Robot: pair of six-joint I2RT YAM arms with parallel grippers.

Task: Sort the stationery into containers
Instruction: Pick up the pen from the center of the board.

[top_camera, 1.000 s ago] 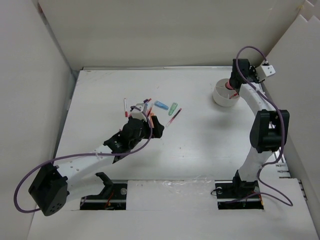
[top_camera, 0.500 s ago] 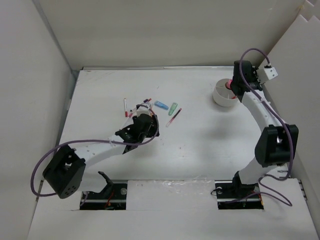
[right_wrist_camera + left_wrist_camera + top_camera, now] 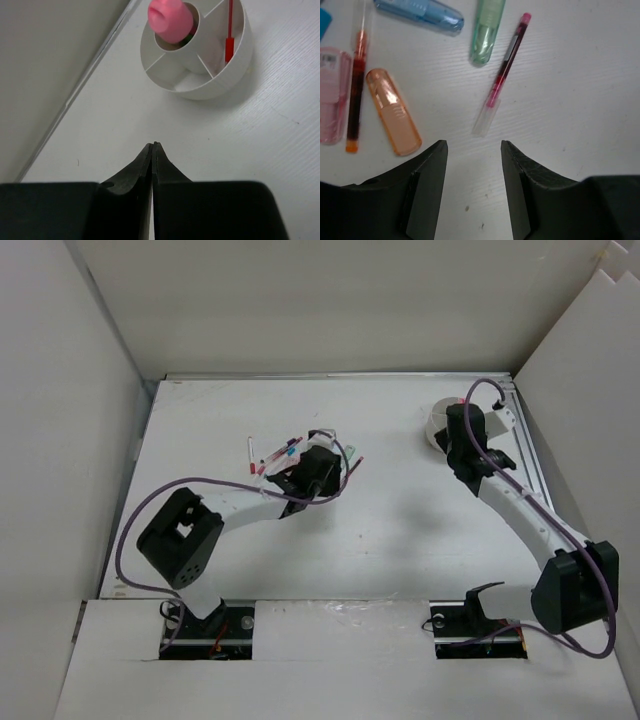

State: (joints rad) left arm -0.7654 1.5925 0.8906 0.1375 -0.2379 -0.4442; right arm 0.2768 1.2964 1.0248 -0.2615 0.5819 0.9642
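The stationery lies loose on the table: a pink pen with a clear cap (image 3: pixel 502 75), a green cap (image 3: pixel 486 30), a blue cap (image 3: pixel 420 12), an orange cap (image 3: pixel 394 112), a red pen (image 3: pixel 356 85) and a pink piece (image 3: pixel 332 95). My left gripper (image 3: pixel 472 150) is open and empty, hovering just short of the pink pen; it also shows in the top view (image 3: pixel 322 452). The round white divided cup (image 3: pixel 200 90) holds a pink eraser piece (image 3: pixel 170 20) and a red pen (image 3: pixel 229 30). My right gripper (image 3: pixel 153 146) is shut and empty, just short of the cup.
In the top view more pens (image 3: pixel 268 460) lie left of the left gripper. The cup (image 3: pixel 437 426) is partly hidden by the right arm. The box's right wall (image 3: pixel 570 390) and back wall stand close to the cup.
My left gripper has moved right and farther out, over the pile of stationery. My right gripper has drawn back from above the cup, toward the near left.
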